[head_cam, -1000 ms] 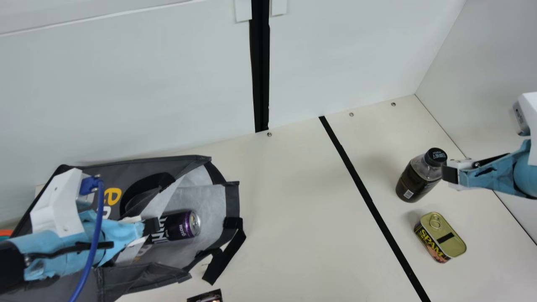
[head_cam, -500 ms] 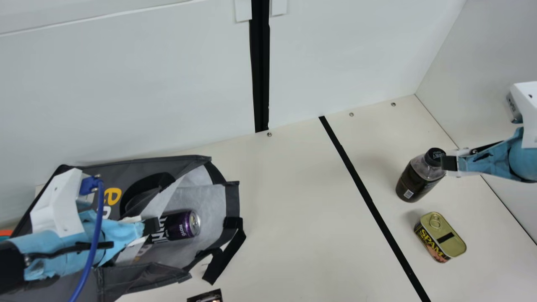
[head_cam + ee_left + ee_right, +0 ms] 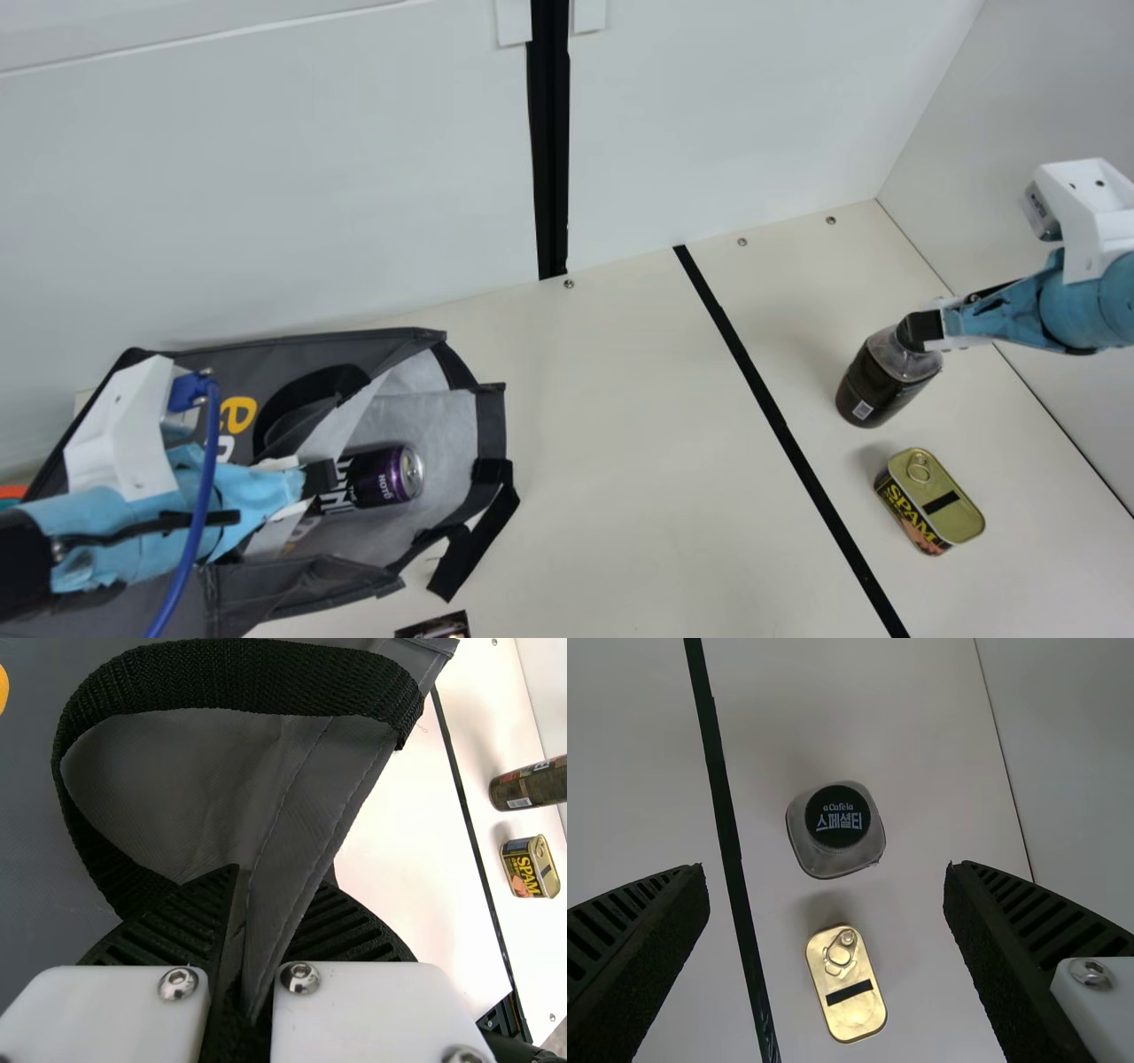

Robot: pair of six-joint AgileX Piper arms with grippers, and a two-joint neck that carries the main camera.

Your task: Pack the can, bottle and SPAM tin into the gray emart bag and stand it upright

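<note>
left gripper [image 3: 321,477]: jaws pinching bag [image 3: 372,347]; right gripper [image 3: 920,331]: jaws apart, near bottle [image 3: 873,390]

here's the cream table [image 3: 656,443], black strip [image 3: 784,425] running across it; on one side the gray bag [image 3: 266,350] lies down, mouth open towards the strip; over the strip the bottle [image 3: 873,381] stands upright, the tin [image 3: 939,496] near it, lid up, and screws [image 3: 742,241] dot the back edge
</note>
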